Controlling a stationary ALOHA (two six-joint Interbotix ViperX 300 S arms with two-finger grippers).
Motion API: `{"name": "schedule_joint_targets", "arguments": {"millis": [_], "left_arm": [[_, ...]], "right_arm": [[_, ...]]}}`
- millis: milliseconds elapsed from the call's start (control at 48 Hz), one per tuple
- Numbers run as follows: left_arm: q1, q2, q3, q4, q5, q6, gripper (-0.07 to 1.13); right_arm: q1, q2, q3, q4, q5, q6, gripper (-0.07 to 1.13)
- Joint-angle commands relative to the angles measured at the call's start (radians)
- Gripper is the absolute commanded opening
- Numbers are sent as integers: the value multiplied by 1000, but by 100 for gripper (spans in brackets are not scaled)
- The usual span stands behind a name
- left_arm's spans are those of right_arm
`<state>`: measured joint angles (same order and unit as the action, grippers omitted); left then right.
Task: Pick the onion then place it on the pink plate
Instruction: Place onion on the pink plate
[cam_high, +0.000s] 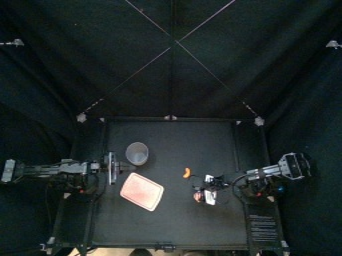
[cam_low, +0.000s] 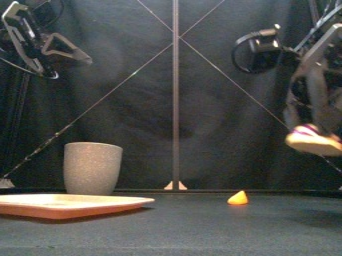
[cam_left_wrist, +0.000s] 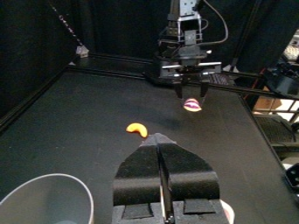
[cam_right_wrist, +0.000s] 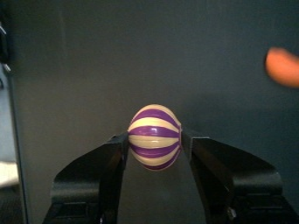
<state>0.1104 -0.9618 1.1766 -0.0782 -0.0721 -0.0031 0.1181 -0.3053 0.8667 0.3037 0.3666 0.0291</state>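
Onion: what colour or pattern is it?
The onion has purple and cream stripes, shown best in the right wrist view.

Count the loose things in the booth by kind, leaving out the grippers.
Toy foods: 2, the striped onion clamped in the right gripper and a small orange piece.
Grey cup: 1
Pink tray: 1
Total: 4
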Motion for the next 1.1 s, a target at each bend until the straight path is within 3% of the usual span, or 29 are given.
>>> {"name": "schedule_joint_targets", "arguments": {"millis": [21, 458, 667, 812, 1104], "left_arm": [[6, 5, -14, -3, -8, -2, 7], [92, 5, 17, -89, -5, -2, 7], [95, 5, 28, -100, -5, 2, 7], [97, 5, 28, -100, -3, 3, 7], [97, 5, 38, -100, -3, 3, 7]], "right_arm": [[-8, 6, -78, -6, -101, 3, 73], [-38, 359, -373, -21, -327, -5, 73], [-34, 583, -589, -86, -311, 2, 73], [-40, 695, -736, -146, -218, 2, 73], [-63, 799, -913, -265, -133, 2, 80]]}}
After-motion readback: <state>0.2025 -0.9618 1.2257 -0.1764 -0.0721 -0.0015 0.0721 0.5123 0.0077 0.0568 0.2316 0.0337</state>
